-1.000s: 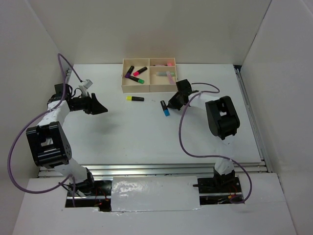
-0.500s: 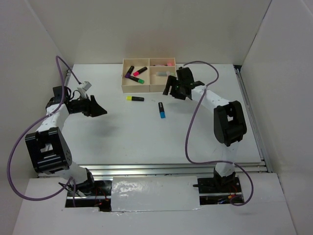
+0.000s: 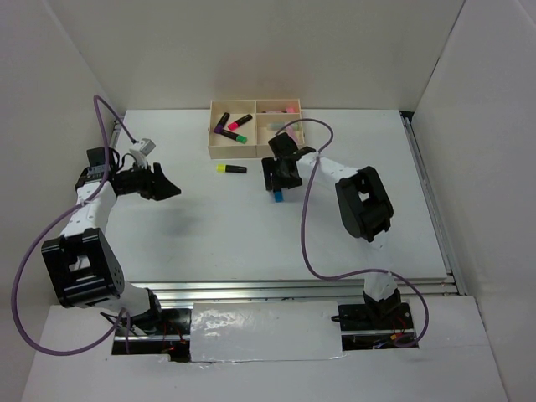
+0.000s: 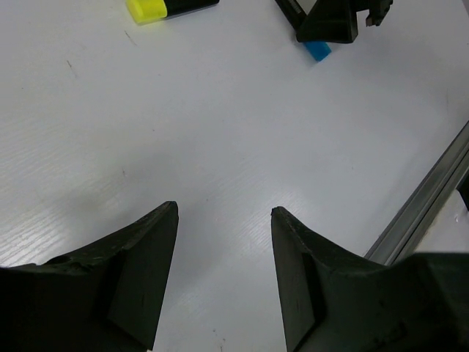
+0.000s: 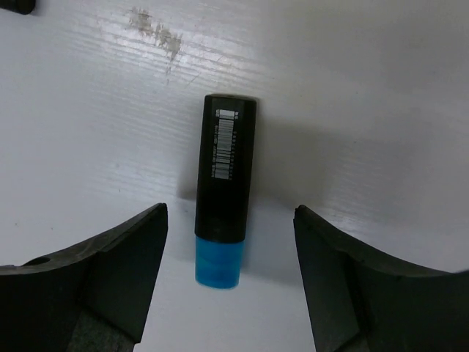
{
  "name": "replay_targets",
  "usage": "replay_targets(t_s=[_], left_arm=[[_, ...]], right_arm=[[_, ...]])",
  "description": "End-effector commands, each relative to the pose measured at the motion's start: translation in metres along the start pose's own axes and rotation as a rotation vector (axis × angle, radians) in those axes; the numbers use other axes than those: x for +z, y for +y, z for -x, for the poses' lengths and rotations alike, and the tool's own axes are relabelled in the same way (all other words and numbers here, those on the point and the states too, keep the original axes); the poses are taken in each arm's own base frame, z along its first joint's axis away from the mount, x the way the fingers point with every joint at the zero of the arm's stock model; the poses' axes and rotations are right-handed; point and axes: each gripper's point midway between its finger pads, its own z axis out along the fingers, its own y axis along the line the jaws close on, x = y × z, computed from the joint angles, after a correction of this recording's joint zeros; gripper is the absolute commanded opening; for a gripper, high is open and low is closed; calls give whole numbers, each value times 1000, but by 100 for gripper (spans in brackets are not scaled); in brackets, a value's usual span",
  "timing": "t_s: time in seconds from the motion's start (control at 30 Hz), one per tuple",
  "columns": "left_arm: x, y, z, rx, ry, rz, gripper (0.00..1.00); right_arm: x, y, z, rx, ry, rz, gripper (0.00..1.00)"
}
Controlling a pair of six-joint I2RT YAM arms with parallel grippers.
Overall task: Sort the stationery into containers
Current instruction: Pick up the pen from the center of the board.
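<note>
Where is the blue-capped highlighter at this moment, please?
In the top view the blue-capped highlighter lies on the table beneath the open right gripper, just in front of the tray, right of the yellow-capped highlighter.

The white bench (image 3: 209, 234) carries a shallow beige tray (image 3: 234, 152) at its far side. Two markers lie flat on the bare surface on the near side of the tray. The yellow-ended marker (image 3: 231, 168) lies close to the front wall of the tray's left half and about parallel to it. The blue-ended marker (image 5: 223, 183) lies farther from the tray, off its right half, with its blue end pointing away from the tray. A faint grey scuff (image 5: 155, 35) marks the bench near it.
</note>
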Motion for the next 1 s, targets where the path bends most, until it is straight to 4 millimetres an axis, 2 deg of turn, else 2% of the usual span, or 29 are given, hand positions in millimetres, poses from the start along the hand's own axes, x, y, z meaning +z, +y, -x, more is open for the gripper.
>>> replay_targets(t_s=[0.0,0.07,0.1,0.13,0.23,0.3,0.33,0.37,0.43,0.53,0.57,0.6,0.63,0.67,0.7,0.73,0.8,0.83,0.87,0.9,0.93,0.97], left_arm=[[-7,-5,3,48,-19,4,65],[-8,-6,4,51,-22,8,66],[-8,-7,3,56,-23,7,65],[-8,-8,3,60,-22,7,66],[-9,-7,1,62,-14,17,66],[-9,-7,0,67,-11,18,66],[-9,-7,-1,62,-8,15,66],[-9,-7,-2,63,-7,15,66],[-9,-8,-2,62,-10,12,66],[-9,-8,-1,58,-18,6,65],[-8,-8,-2,56,-22,4,65],[-7,-8,-2,51,-26,3,66],[-6,-8,-4,44,-26,-2,66],[-5,-8,-4,42,-28,-5,66],[-4,-7,-3,32,-33,-7,65],[-3,-7,-3,30,-35,-12,66],[-1,-8,-1,25,-43,-25,66],[-1,-9,0,16,-49,-30,65],[-1,-7,0,23,-55,-27,65],[-1,-7,4,35,-71,-23,65],[0,-8,4,41,-73,-22,66],[1,-8,3,43,-74,-20,66]], right_arm=[[2,-10,0,-15,31,-54,76],[3,-9,-5,-19,53,-48,67],[4,-9,-6,-21,59,-48,61],[5,-7,-8,-23,64,-41,48],[6,-1,-11,-56,91,-23,31],[8,1,-21,-95,135,-14,22],[6,4,-16,-106,133,-4,7],[5,8,-16,-137,137,5,0],[-3,14,-5,-170,108,25,0],[-38,37,51,-228,-77,113,0],[-60,45,73,-238,-160,153,0],[-75,55,104,-241,-292,181,0],[-98,60,121,-243,-386,203,0],[-110,65,135,-255,-461,225,0],[-127,74,161,-268,-594,251,0],[-138,79,173,-291,-656,256,0],[-151,89,200,-326,-764,259,0],[-153,96,220,-327,-819,261,0],[-146,96,226,-325,-822,251,0],[-148,97,242,-312,-877,237,0],[-158,102,260,-302,-935,243,0],[-131,103,260,-294,-923,242,0]])
